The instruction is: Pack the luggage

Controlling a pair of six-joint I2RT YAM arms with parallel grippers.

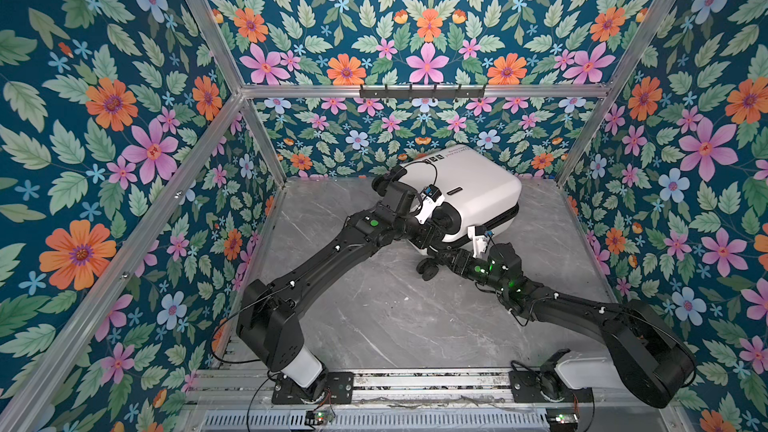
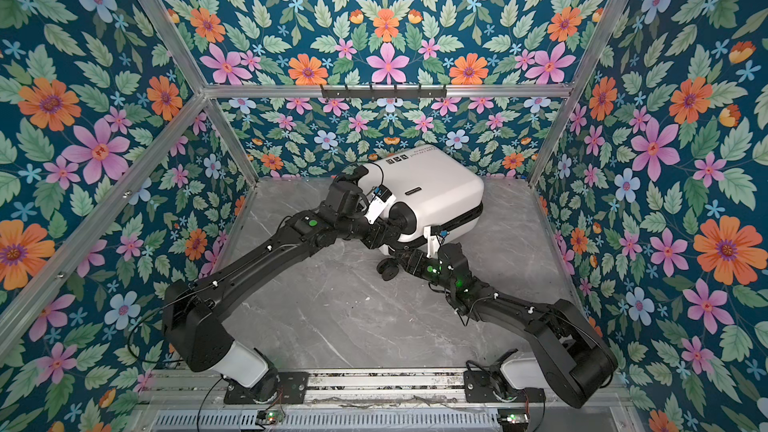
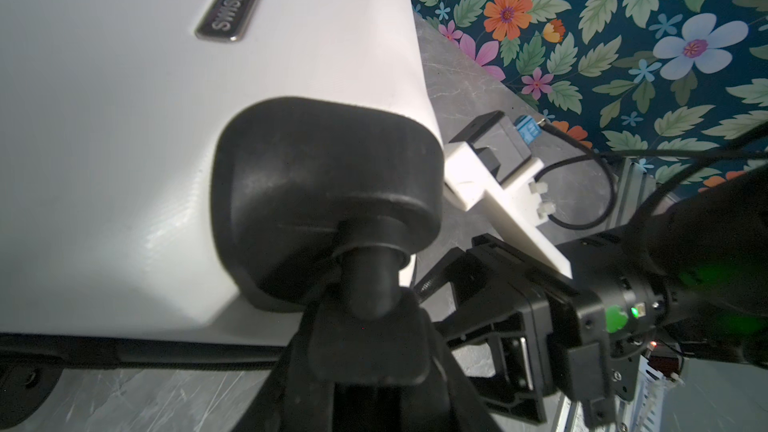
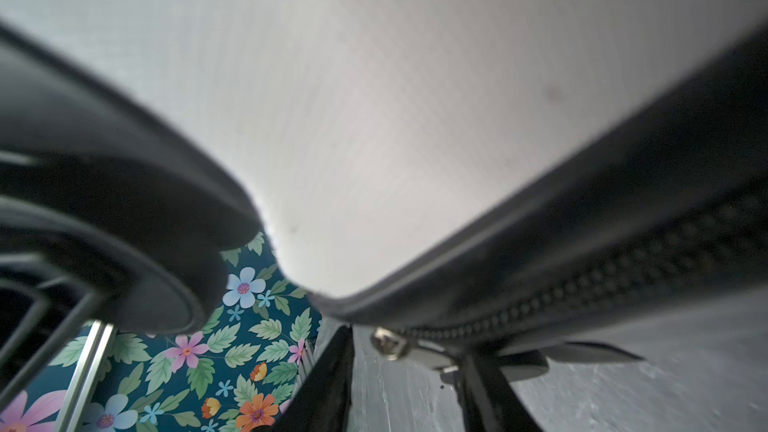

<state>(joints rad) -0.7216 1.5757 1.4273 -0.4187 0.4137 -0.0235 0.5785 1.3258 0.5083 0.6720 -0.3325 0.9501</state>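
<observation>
The luggage (image 1: 469, 184) (image 2: 432, 184) is a white hard-shell suitcase lying closed at the back of the table. My left gripper (image 1: 434, 229) (image 3: 370, 338) is shut on the black caster wheel under the corner housing (image 3: 324, 201) at the suitcase's near-left corner. My right gripper (image 1: 446, 253) (image 4: 405, 388) sits low at the front edge, beside the lower wheels (image 1: 430, 270). Its jaws stand apart under the black zipper line (image 4: 623, 268). The metal zipper pull (image 4: 415, 351) hangs between them, close against one finger (image 4: 486, 392).
The grey marble table (image 1: 374, 317) is walled by floral panels on three sides, with aluminium frame posts (image 1: 266, 147) at the corners. A black hook rail (image 1: 422, 91) runs across the back wall. Both arm bases stand on the front rail (image 1: 415, 382).
</observation>
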